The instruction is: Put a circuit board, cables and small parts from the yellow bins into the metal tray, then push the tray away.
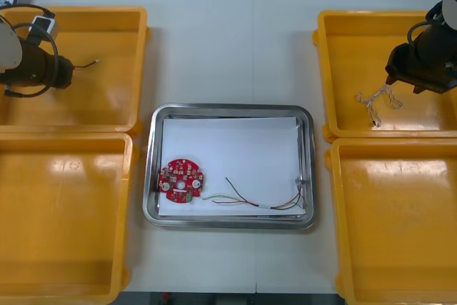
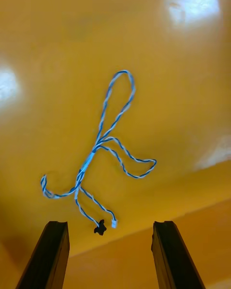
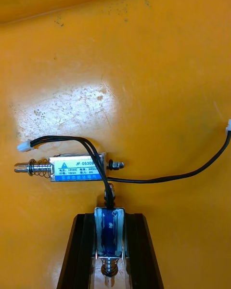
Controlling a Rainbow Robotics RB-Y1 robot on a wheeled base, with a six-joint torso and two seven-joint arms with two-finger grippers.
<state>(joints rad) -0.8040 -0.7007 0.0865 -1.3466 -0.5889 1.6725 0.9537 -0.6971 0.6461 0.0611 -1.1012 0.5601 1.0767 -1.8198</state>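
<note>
Overhead camera over table (image 1: 214,48), wrist cameras close, probably over far bins (image 1: 107,94)

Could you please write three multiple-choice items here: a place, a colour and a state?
1. Where in the metal tray does the red circuit board lie? A. left part B. right part C. middle
2. What colour is the cable by the right pincer, in the far right yellow bin? A. black B. twisted blue and white C. red and yellow
3. How is the left pincer, over the far left yellow bin? A. open B. shut on nothing C. shut on something
Answers: 1 A, the board lies by the tray's left rim. 2 B, blue and white strands lie beyond its open fingers. 3 C, a small metal part sits clamped between its fingers.
</note>
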